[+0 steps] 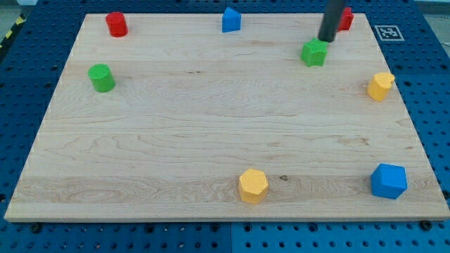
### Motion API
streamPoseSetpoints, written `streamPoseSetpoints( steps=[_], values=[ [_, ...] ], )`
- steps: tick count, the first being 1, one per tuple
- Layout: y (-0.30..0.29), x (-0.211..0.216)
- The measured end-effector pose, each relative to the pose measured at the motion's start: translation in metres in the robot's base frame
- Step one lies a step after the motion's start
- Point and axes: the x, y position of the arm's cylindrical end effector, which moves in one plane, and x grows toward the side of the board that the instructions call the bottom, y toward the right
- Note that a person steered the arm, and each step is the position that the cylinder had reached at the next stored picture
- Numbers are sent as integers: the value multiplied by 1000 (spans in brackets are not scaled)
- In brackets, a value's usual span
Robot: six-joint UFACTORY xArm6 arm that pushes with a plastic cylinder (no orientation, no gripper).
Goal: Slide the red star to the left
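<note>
A wooden board [211,126] lies on a blue table with rows of little holes [21,105]. Small coloured blocks sit here and there on the board.

The dark rod [332,20] comes down from the view's top, over on the right. My tip [326,40] is at the very bottom of it. It is only a stick, so it is not holding anything. My tip is just above the green star [315,53] and close to it. I cannot tell if the two are touching.

The red star [345,18] is near the top right corner of the board. The rod stands in front of it and hides its left part, so only a bit of red shows, and its shape is hard to make out. It sits just to the right of the rod.

A blue block with a pointed top [231,20] is near the top edge, around the middle. A red cylinder [117,24] is near the top left corner. A green cylinder [102,77] is below it, by the left edge.

A yellow block [380,86] is by the right edge. A chunky blue block [389,180] is near the bottom right corner. A yellow block with six sides [253,185] is near the bottom edge, around the middle.

A small black and white square tag [386,31] lies on the table just past the top right corner of the board.
</note>
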Motion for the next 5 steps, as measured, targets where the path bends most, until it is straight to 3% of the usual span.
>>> streamPoseSetpoints(
  steps=[2, 4, 5],
  values=[
    [93, -4],
    [104, -60],
    [81, -70]
  ],
)
